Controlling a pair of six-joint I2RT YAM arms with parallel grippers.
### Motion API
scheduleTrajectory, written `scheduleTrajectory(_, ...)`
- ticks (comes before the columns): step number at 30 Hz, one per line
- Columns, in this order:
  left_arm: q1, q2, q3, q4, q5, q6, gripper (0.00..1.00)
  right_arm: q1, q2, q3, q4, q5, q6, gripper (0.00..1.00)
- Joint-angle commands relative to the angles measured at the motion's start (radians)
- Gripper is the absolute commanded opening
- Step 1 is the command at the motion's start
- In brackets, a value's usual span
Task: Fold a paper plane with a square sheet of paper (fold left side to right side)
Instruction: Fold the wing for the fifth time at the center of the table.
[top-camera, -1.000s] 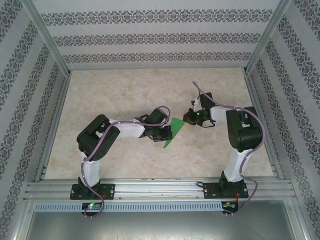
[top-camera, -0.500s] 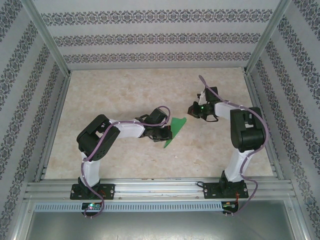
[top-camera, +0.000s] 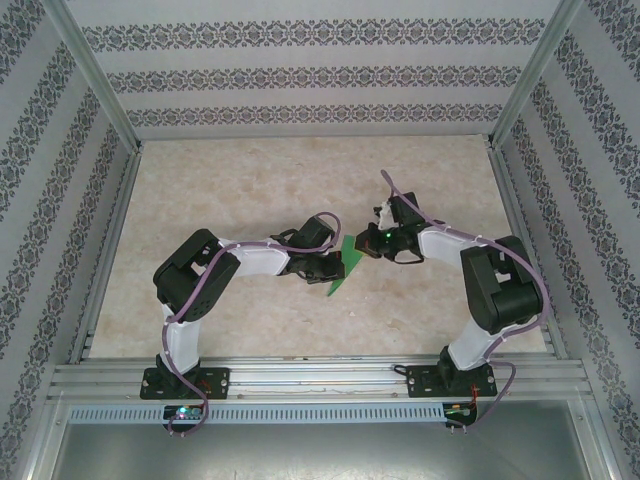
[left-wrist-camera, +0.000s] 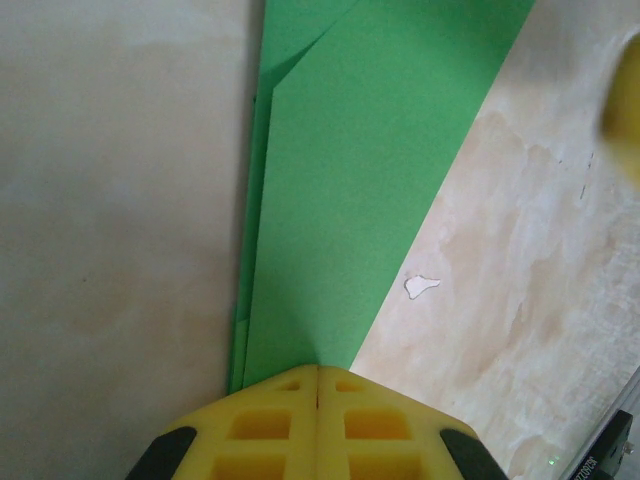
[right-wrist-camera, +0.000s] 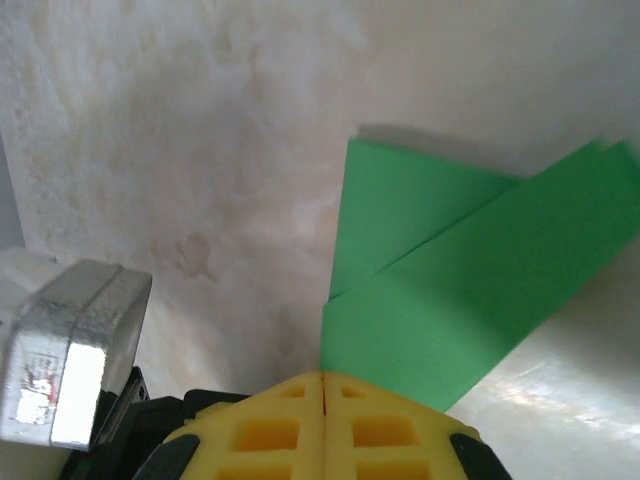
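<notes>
Paper plane (top-camera: 344, 272), bright green and folded into a narrow pointed wedge, lies flat on the pale marbled bench (top-camera: 250, 180), near its middle and between your two arms. Your left hand (top-camera: 328, 266) is at the plane's left edge, and your right hand (top-camera: 369, 243) is at its far, wider end. Both hands are fully closed, finger against finger, with nothing gripped between them.

Through the left wrist camera, your left hand (left-wrist-camera: 318, 388) shows two yellow fingers meeting along a thin seam. The paper plane (left-wrist-camera: 365, 190) narrows toward them and its tip slips beneath the fingertips. Stacked folded layers show along its left edge. A small white fleck (left-wrist-camera: 421, 286) sits on the bench just beside the paper.

Through the right wrist camera, your right hand (right-wrist-camera: 323, 388) looks the same, with yellow fingers closed on a seam. The paper plane (right-wrist-camera: 450, 290) reaches right up to the tips, one broad layer lying across another.

For either hand, you cannot tell whether the fingertips press on the paper or sit just above it.
</notes>
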Motion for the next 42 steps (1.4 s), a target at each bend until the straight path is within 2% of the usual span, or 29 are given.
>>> scheduleTrajectory(1, -0.011, 0.058, -0.063, -0.191, -0.055, 0.023, 0.00, 0.018, 0.022, -0.017, 0.056, -0.006, 0.051, 0.00)
scheduleTrajectory(10, -0.012, 0.057, -0.062, -0.191, -0.052, 0.024, 0.00, 0.055, 0.088, -0.058, 0.094, -0.009, 0.078, 0.00)
scheduleTrajectory(14, -0.010, 0.039, -0.060, -0.170, -0.035, 0.026, 0.00, 0.055, 0.109, -0.083, 0.072, 0.028, 0.074, 0.00)
scheduleTrajectory(28, 0.004, -0.176, -0.033, -0.126, 0.084, 0.018, 0.05, 0.053, 0.160, -0.098, 0.015, 0.074, 0.037, 0.00)
scheduleTrajectory(32, 0.002, -0.180, -0.069, -0.051, 0.145, -0.026, 0.04, 0.053, 0.162, -0.094, 0.006, 0.080, 0.032, 0.00)
scheduleTrajectory(42, 0.002, -0.117, -0.095, 0.036, 0.180, -0.057, 0.03, 0.054, 0.170, -0.092, -0.010, 0.084, 0.020, 0.00)
